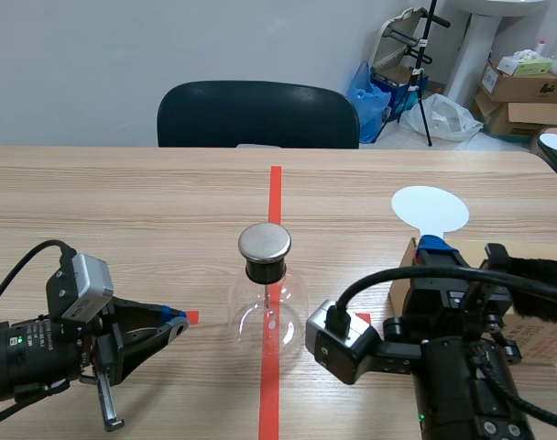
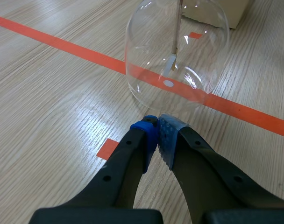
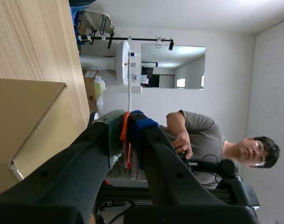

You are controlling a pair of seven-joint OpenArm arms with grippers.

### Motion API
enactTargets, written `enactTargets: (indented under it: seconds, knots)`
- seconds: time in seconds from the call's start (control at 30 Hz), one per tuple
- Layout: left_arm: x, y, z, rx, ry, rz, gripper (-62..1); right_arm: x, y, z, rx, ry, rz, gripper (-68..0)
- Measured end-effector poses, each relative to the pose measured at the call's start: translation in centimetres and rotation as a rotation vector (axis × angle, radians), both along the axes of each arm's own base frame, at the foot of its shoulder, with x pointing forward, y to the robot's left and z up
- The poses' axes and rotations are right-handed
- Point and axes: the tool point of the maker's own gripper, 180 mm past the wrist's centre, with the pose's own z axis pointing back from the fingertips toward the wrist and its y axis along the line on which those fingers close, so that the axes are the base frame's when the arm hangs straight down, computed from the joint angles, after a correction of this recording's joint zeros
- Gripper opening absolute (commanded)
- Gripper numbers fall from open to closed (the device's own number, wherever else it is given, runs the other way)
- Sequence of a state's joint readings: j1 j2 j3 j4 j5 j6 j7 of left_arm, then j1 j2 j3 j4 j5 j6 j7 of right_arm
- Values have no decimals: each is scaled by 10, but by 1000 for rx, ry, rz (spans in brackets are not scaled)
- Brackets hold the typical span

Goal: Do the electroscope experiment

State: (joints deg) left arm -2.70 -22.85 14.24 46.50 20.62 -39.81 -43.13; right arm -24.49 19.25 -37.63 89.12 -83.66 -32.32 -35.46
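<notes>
At frame centre, electroscope (image 1: 266,293) stands alone. Right pincer (image 3: 126,122) clamped on white paddle (image 1: 430,209), well apart from metal cap (image 1: 264,242). Left pincer (image 2: 157,128) closed, empty. Bringing paddle to cap likely remains.

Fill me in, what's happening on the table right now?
A glass flask with a metal cap stands on the red tape line, with nothing touching it. The left gripper sits low, shut on nothing, its tips close to the flask's base. The right gripper is shut on a flat white paddle beside a cardboard box, off to the flask's side. The paddle is well clear of the cap, so it has not been brought to it yet.
</notes>
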Motion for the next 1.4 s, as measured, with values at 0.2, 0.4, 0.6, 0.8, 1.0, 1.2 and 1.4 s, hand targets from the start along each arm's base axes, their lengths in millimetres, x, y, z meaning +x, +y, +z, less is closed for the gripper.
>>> enactTargets:
  seconds: [0.2,0.4,0.6,0.8,1.0,1.2,1.4]
  knots:
    - [0,0,0,0,0,0,-579,0,0,0,0,0,0,-665]
    - [0,0,0,0,0,0,-579,0,0,0,0,0,0,-665]
    - [0,0,0,0,0,0,-579,0,0,0,0,0,0,-665]
    - [0,0,0,0,0,0,-579,0,0,0,0,0,0,-665]
    - [0,0,0,0,0,0,-579,0,0,0,0,0,0,-665]
    - [0,0,0,0,0,0,-579,-1,18,-1,-3,3,97,-665]
    - [0,0,0,0,0,0,-579,-6,47,-2,-8,8,261,-665]
